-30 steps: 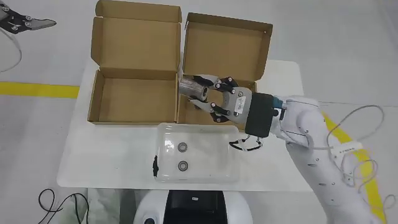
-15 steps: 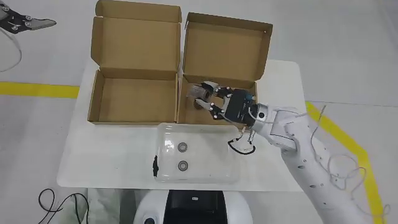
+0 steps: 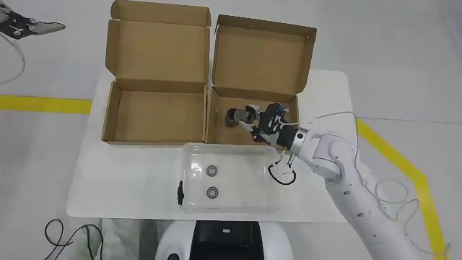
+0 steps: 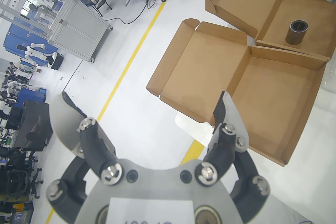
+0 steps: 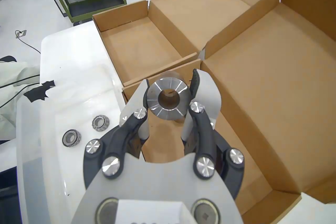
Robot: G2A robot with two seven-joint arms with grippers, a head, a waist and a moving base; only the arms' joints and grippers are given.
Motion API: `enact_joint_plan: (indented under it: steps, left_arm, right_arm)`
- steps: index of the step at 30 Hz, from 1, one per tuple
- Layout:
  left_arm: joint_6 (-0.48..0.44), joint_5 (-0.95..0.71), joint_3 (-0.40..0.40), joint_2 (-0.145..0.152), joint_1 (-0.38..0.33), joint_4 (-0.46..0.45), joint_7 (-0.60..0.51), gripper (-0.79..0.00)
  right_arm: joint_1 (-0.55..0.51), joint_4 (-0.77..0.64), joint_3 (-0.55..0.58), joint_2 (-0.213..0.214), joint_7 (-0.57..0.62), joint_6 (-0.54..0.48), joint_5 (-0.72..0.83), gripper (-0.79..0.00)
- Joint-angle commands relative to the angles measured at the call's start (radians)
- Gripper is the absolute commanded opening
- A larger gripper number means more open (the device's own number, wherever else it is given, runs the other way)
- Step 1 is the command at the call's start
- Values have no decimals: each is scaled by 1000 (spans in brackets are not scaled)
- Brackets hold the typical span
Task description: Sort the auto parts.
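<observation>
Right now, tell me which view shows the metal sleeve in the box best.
Left wrist view: the metal sleeve stands upright, whole and unobstructed on the floor of the box. The right wrist view shows it mostly hidden behind another metal part, held in the fingers of the right gripper. The top view shows it small, beside that gripper.

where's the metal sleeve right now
Top view: the metal sleeve stands upright in the right cardboard box, on the side nearest the left box, by the right gripper.
</observation>
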Motion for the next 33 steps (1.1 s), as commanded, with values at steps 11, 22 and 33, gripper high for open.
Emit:
enact_joint_plan:
  steps: [11, 22, 33]
  left_arm:
    - [0, 0, 0, 0, 0, 0, 0, 0]
    - [0, 0, 0, 0, 0, 0, 0, 0]
    - [0, 0, 0, 0, 0, 0, 0, 0]
  right_arm:
    - [50, 85, -71, -19, 166, 122, 29, -785]
    - [98, 113, -97, -31, 307, 216, 27, -785]
    - [192, 212, -159, -58, 411, 273, 41, -785]
